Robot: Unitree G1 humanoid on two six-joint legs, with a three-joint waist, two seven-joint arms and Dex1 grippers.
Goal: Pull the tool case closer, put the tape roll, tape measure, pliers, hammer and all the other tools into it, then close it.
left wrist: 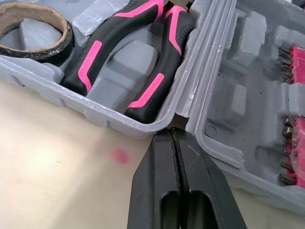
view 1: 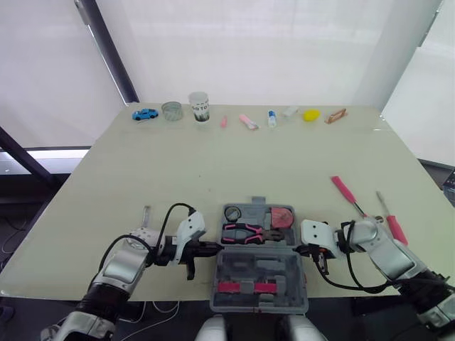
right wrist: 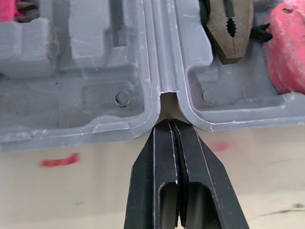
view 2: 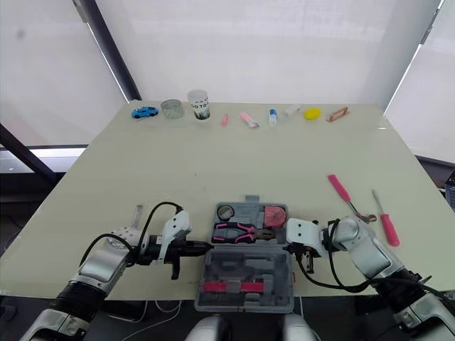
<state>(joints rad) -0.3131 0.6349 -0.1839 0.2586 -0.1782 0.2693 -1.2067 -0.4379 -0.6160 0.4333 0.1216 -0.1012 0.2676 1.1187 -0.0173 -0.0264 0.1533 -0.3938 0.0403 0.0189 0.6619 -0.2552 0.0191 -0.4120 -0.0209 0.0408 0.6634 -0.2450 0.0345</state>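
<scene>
Two grippers flank the open tool case (view 1: 284, 273), one at each end of its hinge line. The left gripper (left wrist: 172, 133) has its fingers pressed together on nothing, tips against the notch where the two halves meet. The right gripper (right wrist: 171, 125) is clenched empty as well, and its tips sit in the matching notch on the other side. The case lies flat between them, its nearer half at the table's near edge. In the farther half I see the pliers (view 1: 245, 232) in the middle, the tape roll (view 1: 233, 212) in the left corner, and the tape measure (view 1: 282, 217) to the right of them. A pink-handled tool (view 1: 344, 190) lies loose on the table (view 1: 213, 163) beyond the right arm, with a second pink-handled tool (view 1: 394, 226) just beside it, nearer the right edge.

The tabletop is pale cream, with white blinds behind it. Along the far edge stand a blue toy car (view 1: 145, 114), a cup (view 1: 200, 106) and a few small items. The wide middle of the table between that row and the case lies bare.
</scene>
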